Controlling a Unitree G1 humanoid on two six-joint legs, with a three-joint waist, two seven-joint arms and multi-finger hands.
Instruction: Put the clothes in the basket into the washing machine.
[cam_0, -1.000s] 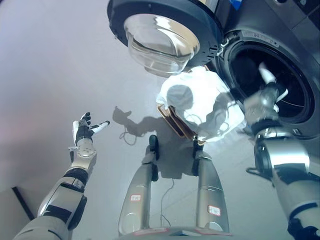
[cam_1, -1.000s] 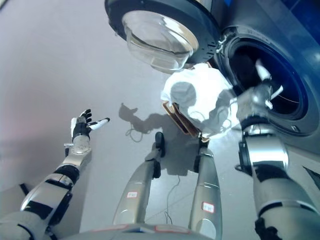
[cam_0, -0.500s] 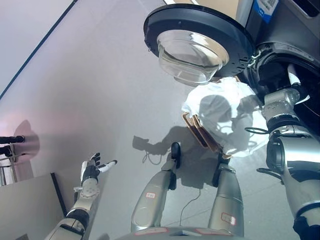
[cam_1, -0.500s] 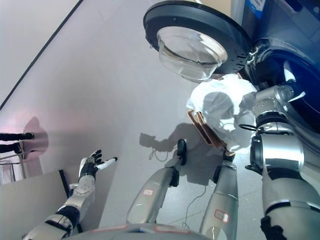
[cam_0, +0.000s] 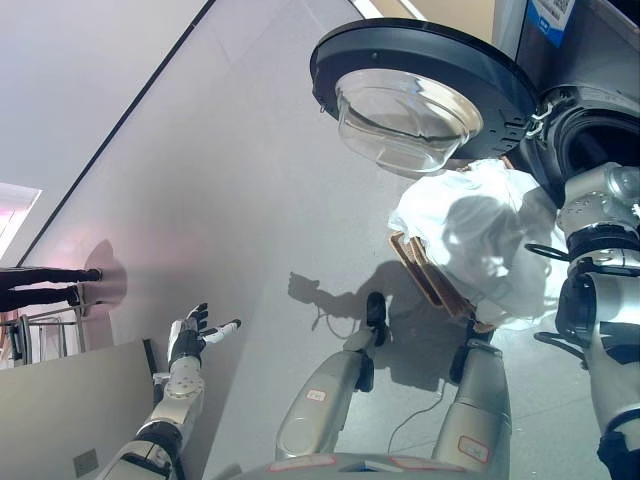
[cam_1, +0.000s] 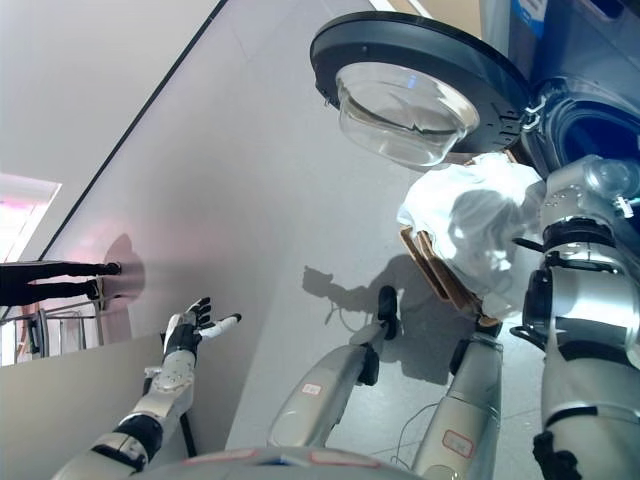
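A brown basket (cam_0: 428, 278) stands on the floor in front of the washing machine (cam_1: 590, 60), heaped with white clothes (cam_0: 485, 235). The machine's round door (cam_0: 420, 75) is swung open to the left, and its dark drum opening (cam_0: 600, 140) sits at the right edge. My right arm reaches up past the clothes; its hand (cam_1: 612, 188) lies at the drum's rim, mostly cut off by the view's edge. My left hand (cam_0: 190, 340) hovers over the floor at lower left, open with fingers spread and holding nothing.
A person's legs (cam_0: 45, 280) show at the far left by a metal rack (cam_0: 20, 330). A grey panel (cam_0: 60, 410) fills the lower left corner. Grey floor (cam_0: 250, 200) stretches between my left hand and the basket.
The camera has swung, so the whole scene has slid right and the person's legs came into view. My right hand has slipped to the view's right edge. The left hand stays open.
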